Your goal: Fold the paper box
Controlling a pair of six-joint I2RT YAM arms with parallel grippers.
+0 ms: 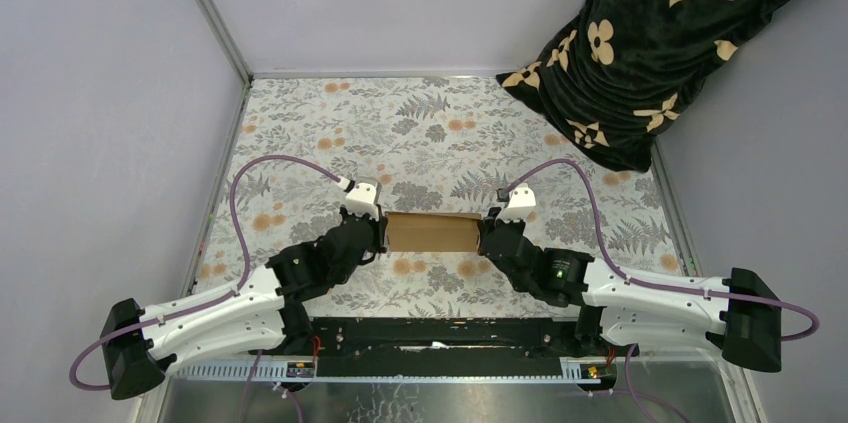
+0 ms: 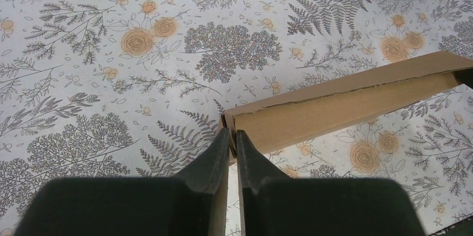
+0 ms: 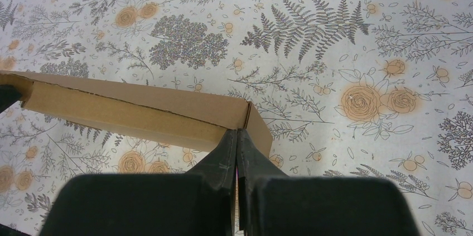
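Note:
The paper box is a long, flat brown cardboard box held crosswise above the floral table between my two grippers. My left gripper is at its left end. In the left wrist view the fingers are nearly together, pinching a thin cardboard flap at the box corner. My right gripper is at the right end. In the right wrist view its fingers are pressed tight together, tips against the corner seam of the box. They pinch the cardboard there.
A black cloth with tan flower patterns is heaped in the back right corner. Grey walls close in the table on the left, back and right. A black rail with the arm bases runs along the near edge.

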